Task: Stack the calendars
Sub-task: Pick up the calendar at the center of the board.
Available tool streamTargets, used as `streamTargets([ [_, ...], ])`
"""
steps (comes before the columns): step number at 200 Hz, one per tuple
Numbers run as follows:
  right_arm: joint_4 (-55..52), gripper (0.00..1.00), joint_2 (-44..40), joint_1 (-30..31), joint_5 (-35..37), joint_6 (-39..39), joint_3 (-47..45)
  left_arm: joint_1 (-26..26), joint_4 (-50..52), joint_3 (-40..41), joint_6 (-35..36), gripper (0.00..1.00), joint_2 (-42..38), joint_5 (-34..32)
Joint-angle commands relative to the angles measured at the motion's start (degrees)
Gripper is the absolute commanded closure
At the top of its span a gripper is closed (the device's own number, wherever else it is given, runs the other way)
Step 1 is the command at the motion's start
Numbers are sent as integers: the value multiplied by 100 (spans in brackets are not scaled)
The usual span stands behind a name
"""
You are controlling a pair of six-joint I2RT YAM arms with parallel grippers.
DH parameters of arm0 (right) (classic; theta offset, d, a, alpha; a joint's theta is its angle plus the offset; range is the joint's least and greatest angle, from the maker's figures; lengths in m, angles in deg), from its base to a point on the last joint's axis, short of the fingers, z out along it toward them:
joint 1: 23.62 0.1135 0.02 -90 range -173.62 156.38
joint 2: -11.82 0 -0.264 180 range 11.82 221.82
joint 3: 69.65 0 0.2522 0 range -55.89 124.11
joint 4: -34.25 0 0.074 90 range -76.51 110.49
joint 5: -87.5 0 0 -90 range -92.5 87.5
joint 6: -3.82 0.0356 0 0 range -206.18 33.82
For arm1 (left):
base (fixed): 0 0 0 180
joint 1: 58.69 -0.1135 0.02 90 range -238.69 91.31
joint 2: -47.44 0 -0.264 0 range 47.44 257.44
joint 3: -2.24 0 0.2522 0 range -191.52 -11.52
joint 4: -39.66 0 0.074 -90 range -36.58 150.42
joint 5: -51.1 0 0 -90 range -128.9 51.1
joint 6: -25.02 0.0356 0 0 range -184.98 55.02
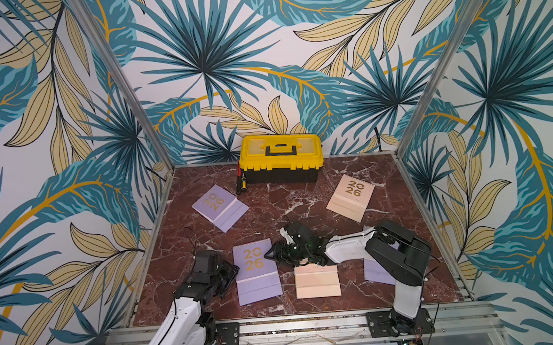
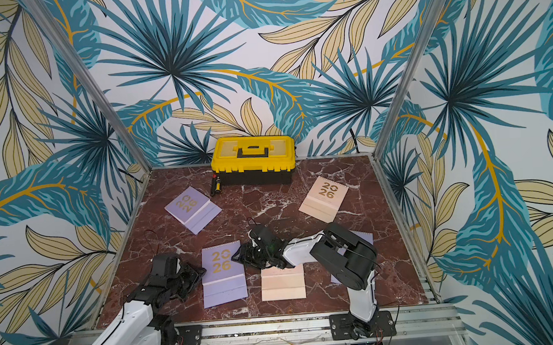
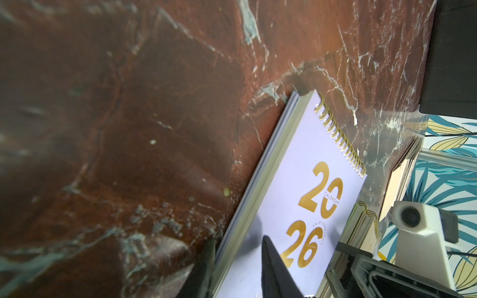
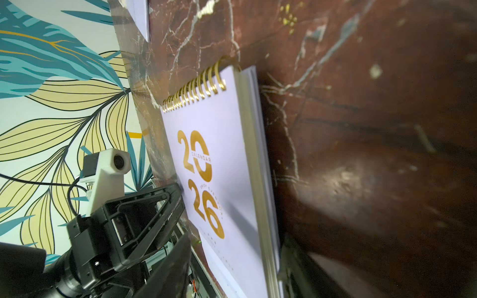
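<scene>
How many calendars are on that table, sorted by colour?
Lilac calendars: 3, one partly hidden
Peach calendars: 2
Total: 5

A yellow toolbox [image 2: 253, 160] stands at the back of a red marble table [image 2: 271, 210], with a small black-and-yellow tool [image 2: 216, 186] just beside its left end. In front of the toolbox to the left lies a lilac calendar [image 2: 192, 208], turned askew. In front of it to the right lies a peach calendar [image 2: 323, 196].

Farther in front of the toolbox, a second lilac calendar [image 2: 223, 275] lies flat, with the left gripper [image 2: 202, 271] at its left edge and the right gripper [image 2: 236, 256] at its right edge. Just right of it lies a second peach calendar [image 2: 283, 282]. A third lilac calendar [image 2: 367, 239] shows partly under the right arm [image 2: 344, 258].
</scene>
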Motion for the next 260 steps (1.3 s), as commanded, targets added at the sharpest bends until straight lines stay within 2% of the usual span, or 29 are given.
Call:
streamTargets([
  [1, 741, 48, 131, 89, -481, 90, -35, -55, 590, 291, 39, 68, 183, -5],
  [43, 1175, 52, -19, 89, -559, 115, -222, -117, 560, 191, 115, 68, 251, 52],
  [90, 1605, 63, 51, 98, -649, 245, -251, -187, 555, 98, 206, 68, 299, 157],
  [164, 2766, 66, 448, 217, -806, 755, -173, -231, 460, 142, 217, 68, 328, 255],
  [198, 2074, 68, 336, 221, -668, 462, -133, -280, 419, 133, 254, 68, 352, 330],
  [210, 1805, 71, 243, 225, -592, 341, -108, -291, 418, 117, 270, 67, 353, 355],
  [231, 1256, 79, 85, 221, -504, 74, -4, -293, 447, 10, 313, 60, 314, 439],
  [260, 1142, 88, -43, 220, -420, -2, 10, -291, 761, -374, 422, 50, 119, 447],
])
